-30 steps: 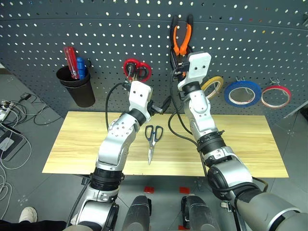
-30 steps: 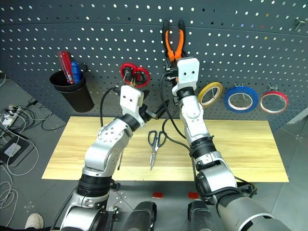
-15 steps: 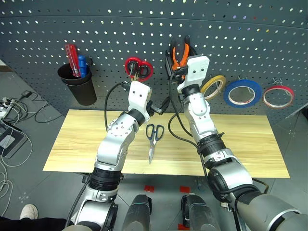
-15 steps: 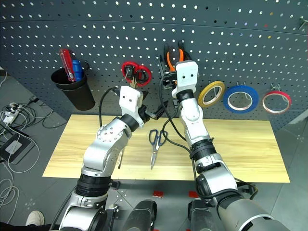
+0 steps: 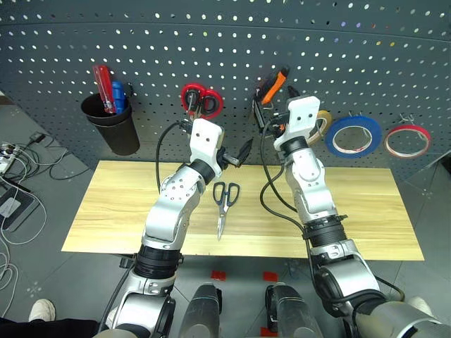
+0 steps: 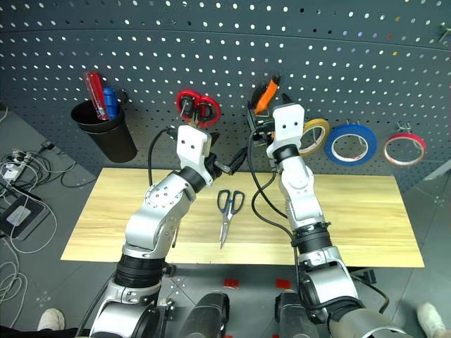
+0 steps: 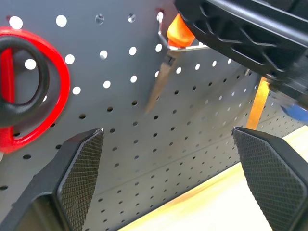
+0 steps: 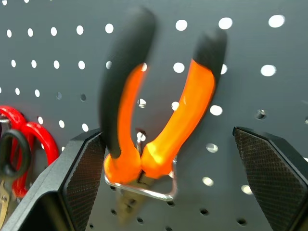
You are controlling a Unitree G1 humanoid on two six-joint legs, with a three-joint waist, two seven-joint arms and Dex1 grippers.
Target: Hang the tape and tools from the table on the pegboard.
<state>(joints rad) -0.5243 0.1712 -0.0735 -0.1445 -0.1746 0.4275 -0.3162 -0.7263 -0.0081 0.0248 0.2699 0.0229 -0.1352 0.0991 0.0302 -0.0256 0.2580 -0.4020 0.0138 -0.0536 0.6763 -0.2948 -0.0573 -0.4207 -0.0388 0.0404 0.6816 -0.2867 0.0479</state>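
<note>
The orange-and-black pliers (image 8: 154, 120) hang handles-up from a wire hook on the pegboard (image 5: 141, 42), tilted and blurred. My right gripper (image 8: 168, 144) is open just in front of them, a finger on each side and neither touching. My left gripper (image 5: 236, 156) is open and empty, held above the table (image 5: 380, 204) near the board. The blue-handled scissors (image 5: 224, 201) lie flat mid-table, tips toward me. The blue tape (image 5: 354, 135) hangs on the board to the right. A thin dark screwdriver shaft (image 6: 174, 236) shows on the table, mostly hidden by my left arm.
A black cup (image 5: 116, 130) holding red and blue screwdrivers is fixed to the board's left. Red-handled scissors (image 5: 201, 98) hang beside the pliers. A yellow roll (image 5: 323, 120) and a red-and-white roll (image 5: 406, 141) flank the blue tape. Cables lie on the floor left.
My right gripper opened, let go of the pliers and drew back down and to the right. The pliers now hang on the hook, tilted. The left arm stayed still.
</note>
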